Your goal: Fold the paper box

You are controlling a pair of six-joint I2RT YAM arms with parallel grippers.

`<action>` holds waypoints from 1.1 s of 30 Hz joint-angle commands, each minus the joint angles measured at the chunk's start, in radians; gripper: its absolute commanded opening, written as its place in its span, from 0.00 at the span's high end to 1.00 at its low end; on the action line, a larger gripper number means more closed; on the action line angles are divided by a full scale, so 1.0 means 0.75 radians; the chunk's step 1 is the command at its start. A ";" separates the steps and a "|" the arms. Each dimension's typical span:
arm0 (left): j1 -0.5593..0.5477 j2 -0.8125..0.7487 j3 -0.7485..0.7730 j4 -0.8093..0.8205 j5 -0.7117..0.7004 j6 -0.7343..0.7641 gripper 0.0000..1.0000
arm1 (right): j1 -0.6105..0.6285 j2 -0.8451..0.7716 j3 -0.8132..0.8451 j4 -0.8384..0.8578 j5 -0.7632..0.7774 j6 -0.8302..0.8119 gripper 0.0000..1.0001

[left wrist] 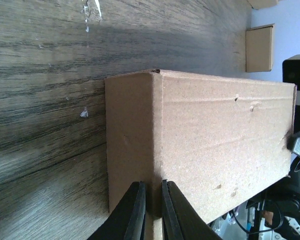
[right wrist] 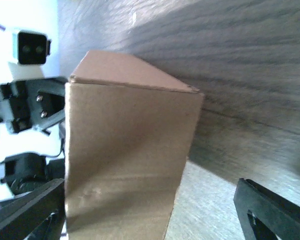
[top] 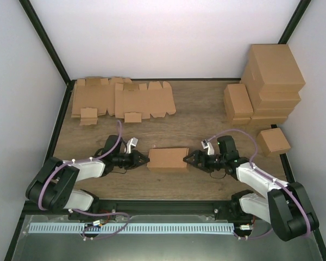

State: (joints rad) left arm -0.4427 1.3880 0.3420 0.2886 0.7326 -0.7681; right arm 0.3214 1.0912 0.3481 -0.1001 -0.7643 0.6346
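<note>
The paper box (top: 168, 159) stands folded as a small oblong brown box in the middle of the table. My left gripper (top: 145, 159) is at its left end. In the left wrist view its fingers (left wrist: 135, 212) are nearly together, pinching the cardboard at the box's near corner edge (left wrist: 155, 150). My right gripper (top: 188, 159) is at the box's right end. In the right wrist view it (right wrist: 150, 220) is wide open, and the box (right wrist: 125, 150) stands between its two fingers without visible contact.
Flat die-cut cardboard blanks (top: 122, 99) lie at the back left. Folded boxes are stacked at the back right (top: 271, 81), with one more beside them (top: 238, 102) and a loose one (top: 274, 141) near my right arm.
</note>
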 commanded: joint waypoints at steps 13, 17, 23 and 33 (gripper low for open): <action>0.013 0.013 -0.027 -0.081 -0.017 0.070 0.90 | -0.019 -0.088 -0.106 0.318 -0.198 0.371 0.23; 0.014 0.011 -0.026 -0.094 -0.035 0.083 0.90 | -0.018 -0.058 -0.110 0.379 -0.207 0.400 0.20; 0.014 0.013 -0.030 -0.087 -0.025 0.085 0.90 | -0.017 -0.018 -0.103 0.442 -0.222 0.422 0.23; 0.014 0.023 -0.043 -0.066 -0.021 0.087 0.90 | -0.005 0.066 -0.116 0.512 -0.240 0.429 0.28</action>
State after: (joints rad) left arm -0.4347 1.3891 0.3401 0.2836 0.7425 -0.7284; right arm 0.3134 1.1282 0.2588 0.2352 -0.9253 0.9447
